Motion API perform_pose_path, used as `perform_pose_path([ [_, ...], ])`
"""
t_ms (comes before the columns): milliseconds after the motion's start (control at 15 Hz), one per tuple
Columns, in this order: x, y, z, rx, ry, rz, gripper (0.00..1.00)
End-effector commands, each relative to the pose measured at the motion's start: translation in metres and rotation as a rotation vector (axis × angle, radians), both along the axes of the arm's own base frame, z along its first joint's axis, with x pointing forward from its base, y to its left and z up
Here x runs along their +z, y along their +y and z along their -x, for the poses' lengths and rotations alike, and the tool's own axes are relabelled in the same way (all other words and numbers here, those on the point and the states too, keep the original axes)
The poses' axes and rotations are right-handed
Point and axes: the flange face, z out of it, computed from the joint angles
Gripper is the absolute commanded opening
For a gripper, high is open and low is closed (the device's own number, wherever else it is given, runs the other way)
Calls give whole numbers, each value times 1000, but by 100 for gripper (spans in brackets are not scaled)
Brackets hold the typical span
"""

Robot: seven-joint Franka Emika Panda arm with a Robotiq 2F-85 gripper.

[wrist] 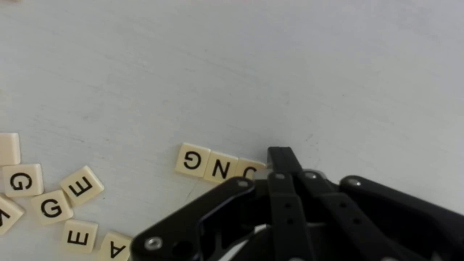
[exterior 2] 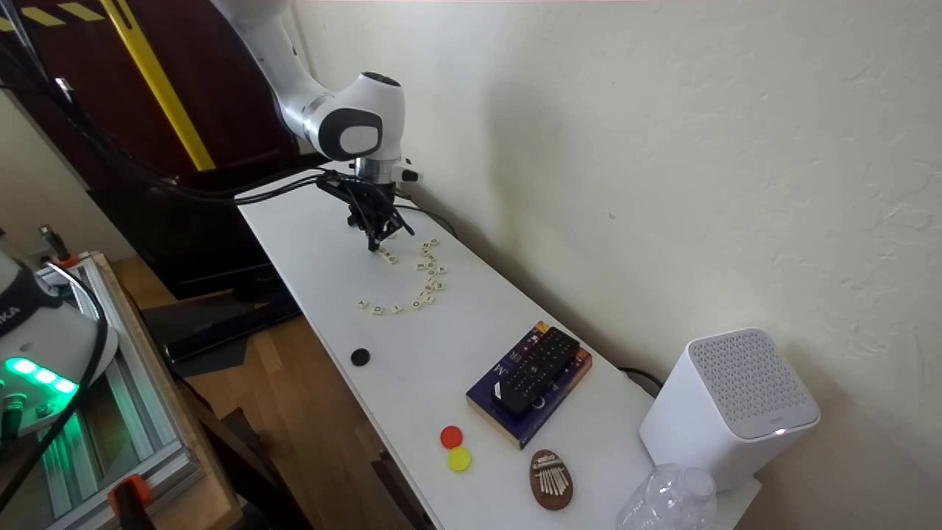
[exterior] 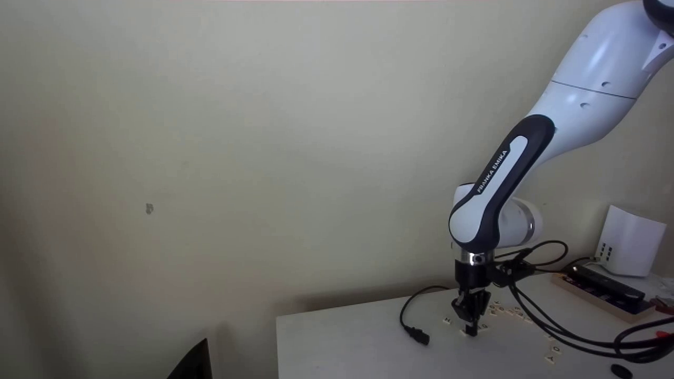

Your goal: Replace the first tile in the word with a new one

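Farthest left in the wrist view, loose letter tiles (wrist: 52,207) lie between eight and nine o'clock from the word's row (wrist: 220,166). That row runs G tile (wrist: 193,160), N tile (wrist: 220,170), then a third tile (wrist: 250,167) with its letter partly covered, each touching the next; at its three o'clock stands the gripper (wrist: 283,156). Its fingertips (wrist: 276,161) meet, with what lies beneath them hidden; whether they pinch anything, I cannot tell. In an exterior view, a black plug (exterior: 418,336) lies at the gripper's nine o'clock. In an exterior view, a black disc (exterior 2: 360,357) sits at its six.
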Motion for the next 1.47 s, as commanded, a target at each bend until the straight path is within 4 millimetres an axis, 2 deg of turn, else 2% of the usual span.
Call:
perform_pose_path([
  [0,-5,0,-4,3,-3,0,0],
  [933,20,5,-2,3,-80,-4,0],
  [1400,42,-2,9,-49,-81,11,0],
])
